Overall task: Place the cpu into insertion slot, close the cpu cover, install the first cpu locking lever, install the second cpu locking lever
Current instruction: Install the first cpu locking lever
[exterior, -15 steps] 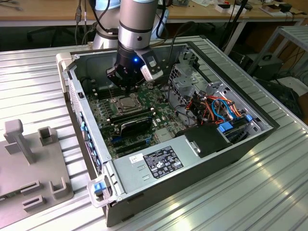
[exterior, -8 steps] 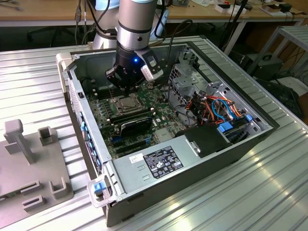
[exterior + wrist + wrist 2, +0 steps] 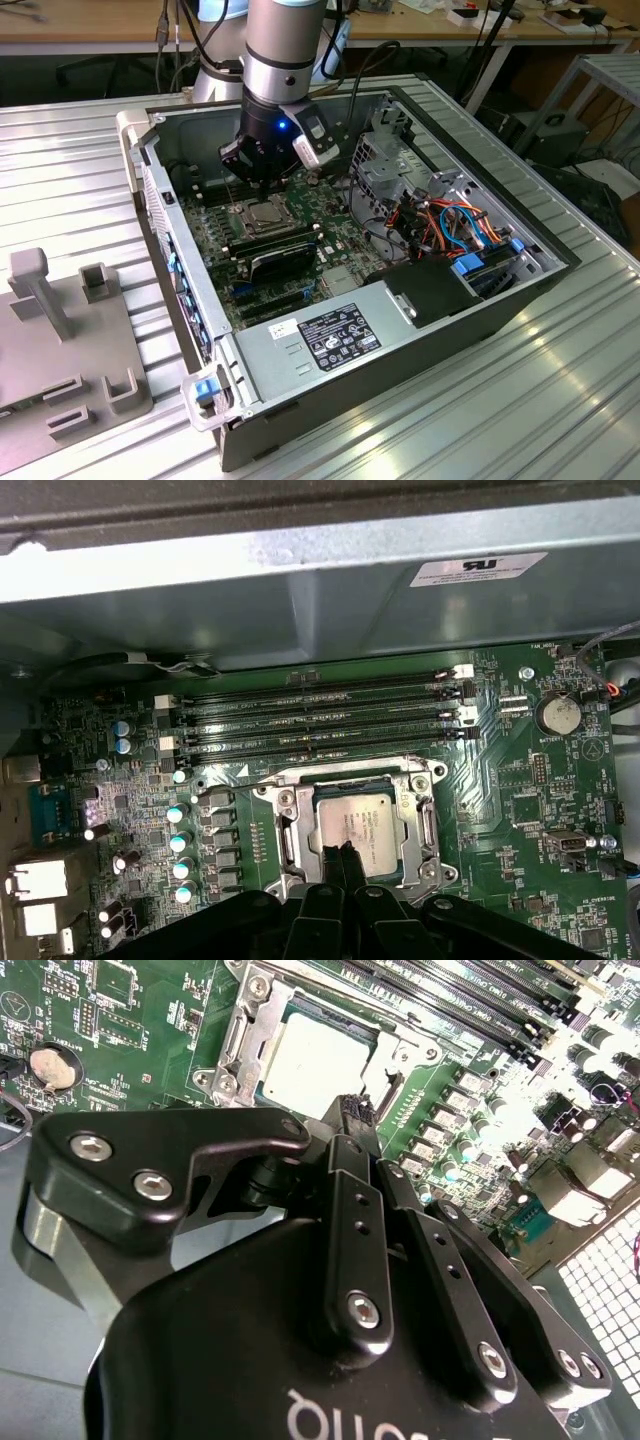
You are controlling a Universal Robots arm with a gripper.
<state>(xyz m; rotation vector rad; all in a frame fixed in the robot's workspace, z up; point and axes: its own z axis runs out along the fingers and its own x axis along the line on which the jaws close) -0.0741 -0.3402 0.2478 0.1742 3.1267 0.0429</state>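
The cpu [image 3: 357, 820] is seen lying flat in the slot [image 3: 308, 825] in the first wrist view. The cover [image 3: 345, 777] appears to be lowered around it, so that the silver top shows through the window. Whether any lever is latched cannot be told. The pincer [image 3: 340, 858] is held closed, tips together at one edge of the chip, and nothing is seen gripped between them. One cpu, one slot and one cover are counted, beside four long memory slots [image 3: 310, 715]. The case [image 3: 420, 330] is carried on a ribbed surface [image 3: 560, 400]. The chip is judged light, stiff and smooth-topped with a fragile underside, and best taken by two opposite edges. The cover is judged thin, springy metal, better pushed on its frame than pinched.
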